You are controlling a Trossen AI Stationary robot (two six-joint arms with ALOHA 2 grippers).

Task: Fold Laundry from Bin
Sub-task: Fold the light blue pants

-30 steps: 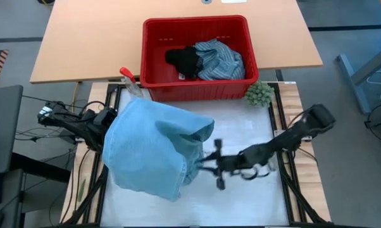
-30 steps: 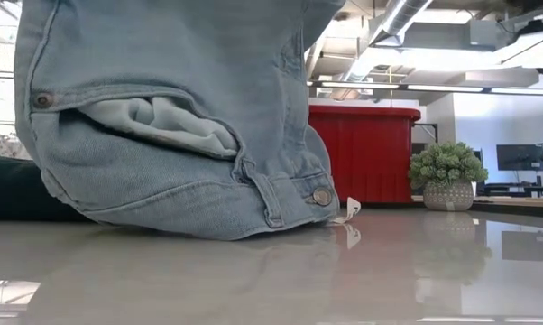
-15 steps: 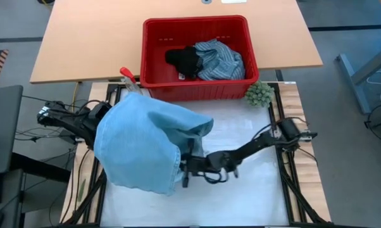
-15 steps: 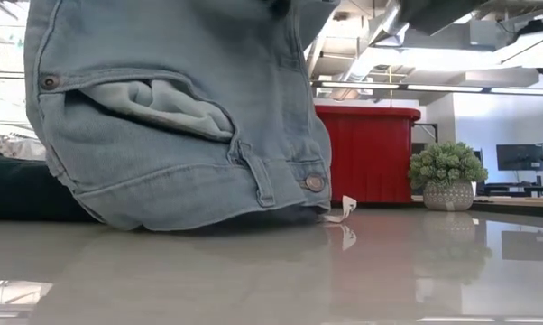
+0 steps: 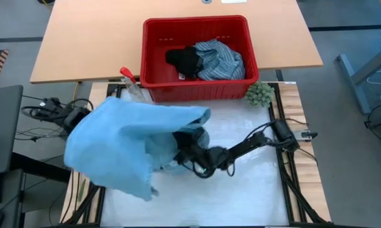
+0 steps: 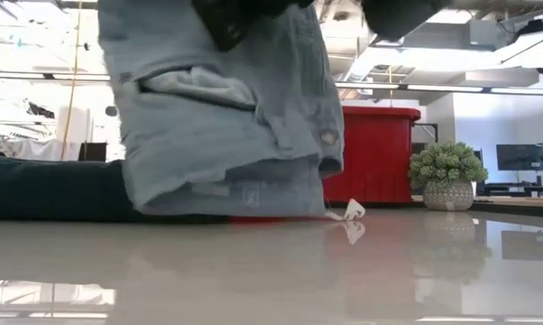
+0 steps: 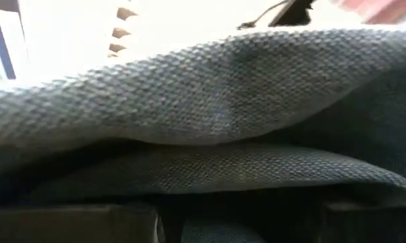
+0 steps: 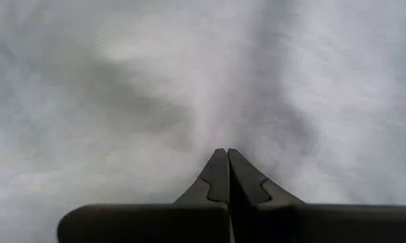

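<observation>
You have two arms at work and one pair of light blue jeans [image 5: 114,149] in the air between them. On the left, the left end effector is buried under the denim, and its wrist view shows cloth pressed close over its fingers, with the bright background along the top, so you cannot tell how it stands. The jeans hang over the left half of the white tabletop [image 5: 254,190], their hem just above it in the low view. To the right, the right end effector [image 5: 185,147] reaches under the denim's edge with its fingers pinched together; whether cloth is caught between them you cannot tell. Behind, one red bin [image 5: 197,88] holds two garments: a small black piece [image 5: 184,60] beside a striped shirt [image 5: 221,58].
</observation>
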